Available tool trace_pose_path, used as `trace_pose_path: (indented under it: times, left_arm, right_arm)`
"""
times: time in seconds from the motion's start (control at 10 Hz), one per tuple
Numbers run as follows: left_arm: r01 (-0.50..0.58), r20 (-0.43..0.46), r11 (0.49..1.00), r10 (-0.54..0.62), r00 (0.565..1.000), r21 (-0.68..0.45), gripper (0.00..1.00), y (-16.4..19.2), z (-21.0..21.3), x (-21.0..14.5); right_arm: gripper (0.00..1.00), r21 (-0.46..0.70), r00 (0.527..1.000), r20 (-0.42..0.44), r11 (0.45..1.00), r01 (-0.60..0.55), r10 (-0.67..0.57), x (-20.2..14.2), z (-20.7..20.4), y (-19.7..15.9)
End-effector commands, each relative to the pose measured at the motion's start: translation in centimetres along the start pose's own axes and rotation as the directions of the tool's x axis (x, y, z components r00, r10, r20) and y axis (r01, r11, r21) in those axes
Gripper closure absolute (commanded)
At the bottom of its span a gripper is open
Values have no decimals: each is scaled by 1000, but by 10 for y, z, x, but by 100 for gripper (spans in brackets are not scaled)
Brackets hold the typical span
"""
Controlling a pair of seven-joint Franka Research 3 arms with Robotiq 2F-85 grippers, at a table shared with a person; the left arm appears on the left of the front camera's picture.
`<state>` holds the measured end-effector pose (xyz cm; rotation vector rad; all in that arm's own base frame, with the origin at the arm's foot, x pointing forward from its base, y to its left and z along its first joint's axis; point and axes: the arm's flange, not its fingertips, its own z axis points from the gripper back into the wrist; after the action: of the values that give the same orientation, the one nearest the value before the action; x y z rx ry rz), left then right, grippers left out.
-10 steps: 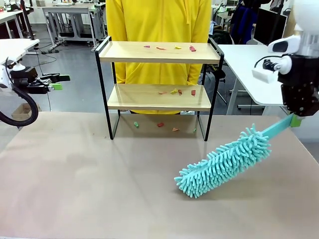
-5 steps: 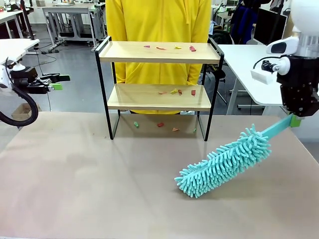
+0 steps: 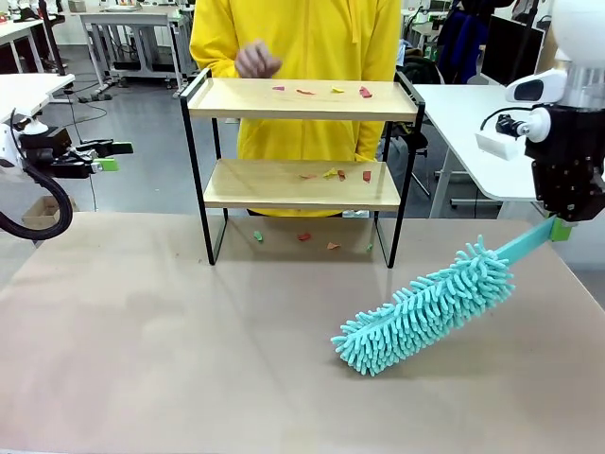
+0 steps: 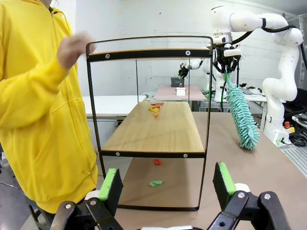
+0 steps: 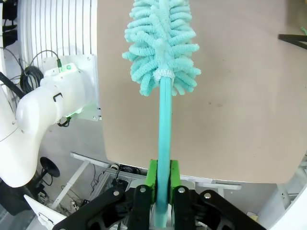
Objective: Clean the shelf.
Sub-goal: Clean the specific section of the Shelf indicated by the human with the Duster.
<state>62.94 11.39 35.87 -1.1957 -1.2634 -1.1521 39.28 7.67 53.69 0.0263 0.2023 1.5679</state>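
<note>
The shelf (image 3: 246,95) is made up of light wooden boards framed in thin black metal. Red, yellow and green scraps (image 3: 365,92) are seen on and beneath it. The duster (image 3: 425,307) is coloured turquoise throughout, fringe and handle alike. The table (image 3: 189,350) is covered in plain beige. A yellow hoodie (image 3: 302,38) is worn by the person. The left gripper (image 4: 167,184) and right gripper (image 5: 163,179) are finished in black, with green pads (image 4: 111,188).

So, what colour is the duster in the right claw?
The duster is turquoise all over; the front view shows it best.
</note>
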Motion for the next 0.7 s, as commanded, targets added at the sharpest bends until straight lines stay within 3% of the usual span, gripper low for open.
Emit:
trace_pose_path:
  times: [0.0, 0.6]
  left_arm:
    - [12, 1, 1000, -12, 1000, 3, 0, -1, 0, 2]
    - [12, 1, 1000, -12, 1000, 3, 0, -1, 0, 2]
  right_arm:
    - [87, -5, 1000, 12, 1000, -1, 1, -3, 2, 2]
    - [87, -5, 1000, 12, 1000, -1, 1, -3, 2, 2]
